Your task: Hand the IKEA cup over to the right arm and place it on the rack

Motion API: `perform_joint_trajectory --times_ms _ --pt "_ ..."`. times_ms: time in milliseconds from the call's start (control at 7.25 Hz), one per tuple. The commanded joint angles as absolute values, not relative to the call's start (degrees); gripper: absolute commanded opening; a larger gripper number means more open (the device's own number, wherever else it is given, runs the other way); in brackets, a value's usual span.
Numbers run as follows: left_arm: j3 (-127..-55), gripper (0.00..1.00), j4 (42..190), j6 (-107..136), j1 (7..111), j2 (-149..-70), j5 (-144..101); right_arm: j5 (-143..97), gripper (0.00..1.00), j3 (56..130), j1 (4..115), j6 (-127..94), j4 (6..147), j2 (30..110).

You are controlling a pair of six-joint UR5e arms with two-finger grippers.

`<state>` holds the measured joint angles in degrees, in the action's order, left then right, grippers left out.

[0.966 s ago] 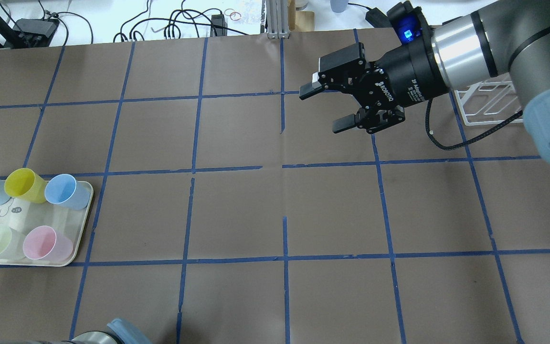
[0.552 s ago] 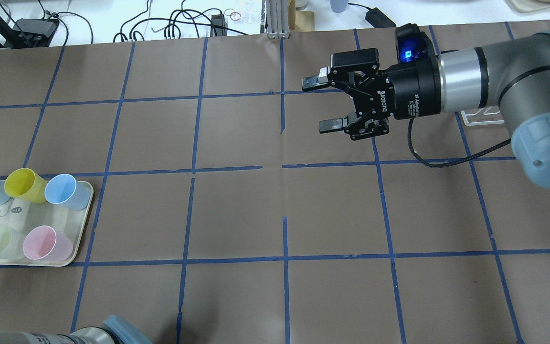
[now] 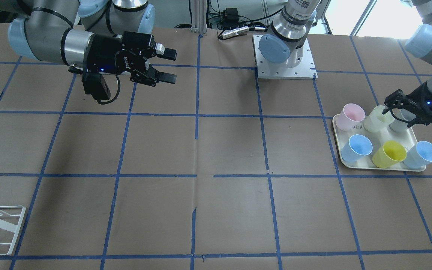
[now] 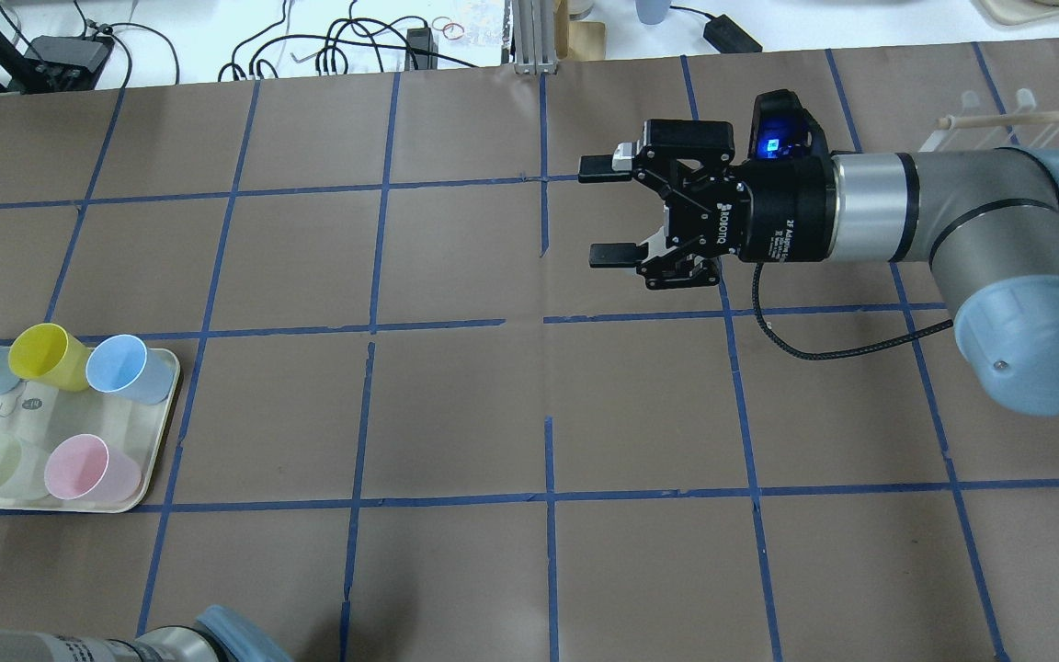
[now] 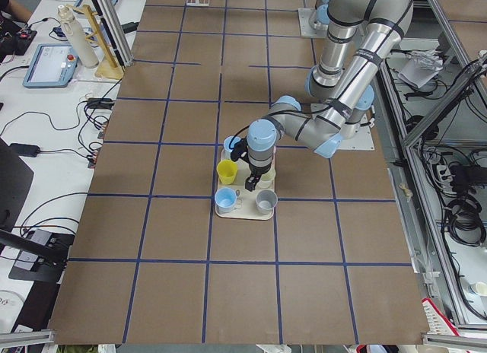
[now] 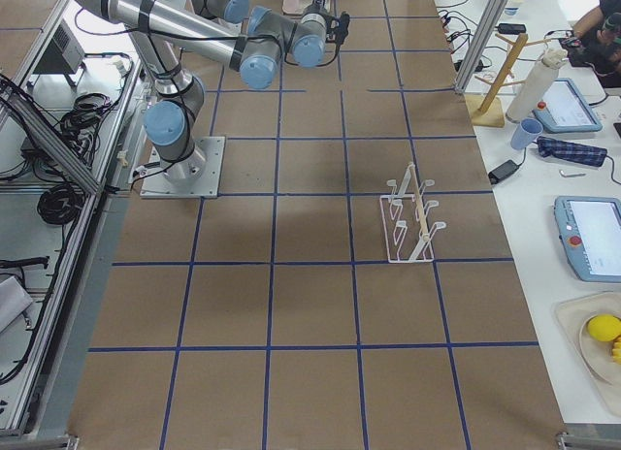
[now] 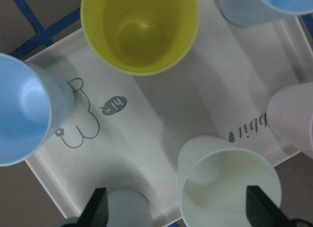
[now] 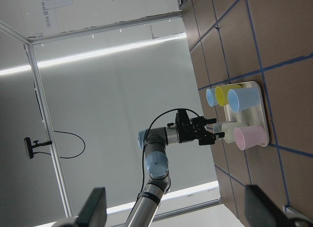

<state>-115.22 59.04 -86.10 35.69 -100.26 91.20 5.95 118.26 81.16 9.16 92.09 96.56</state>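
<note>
The pale cream IKEA cup (image 3: 379,118) stands upright on the cream tray (image 3: 381,167), beside a grey cup (image 3: 400,123). My left gripper (image 3: 405,110) hovers open above these two cups. In the left wrist view the cream cup (image 7: 230,188) lies between the open fingers (image 7: 98,207), with the grey cup (image 7: 124,207) at the left one. My right gripper (image 4: 603,211) is open and empty, held sideways above the table's far right half. The white wire rack (image 6: 412,217) shows behind the right arm (image 4: 1017,119).
The tray (image 4: 148,460) also holds a yellow cup (image 4: 47,354), a blue cup (image 4: 130,368), another blue cup at the frame's edge and a pink cup (image 4: 93,467). Cables and boxes lie beyond the table's far edge.
The right arm has turned its wrist, the gripper shifting slightly left and uncovering the rack. The left gripper has moved over the tray towards the cream cup.
</note>
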Motion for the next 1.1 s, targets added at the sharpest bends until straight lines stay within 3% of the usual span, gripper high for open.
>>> perform_joint_trajectory --times_ms 0,276,690,966 --pt "-115.22 1.0 56.97 -86.22 35.77 -101.77 93.76 2.56 1.0 119.0 81.21 9.32 92.02 96.59" --pt "-115.31 0.97 56.78 -86.4 35.77 -102.22 93.52 -0.26 1.0 120.75 81.12 12.72 91.93 96.59" --pt "-115.31 0.58 56.69 -86.39 35.86 -102.83 93.43 -3.08 1.0 122.08 81.39 17.14 91.85 96.59" --pt "-115.31 0.22 57.04 -86.22 35.95 -102.66 93.16 -2.64 1.0 121.99 81.39 17.14 91.85 96.59"
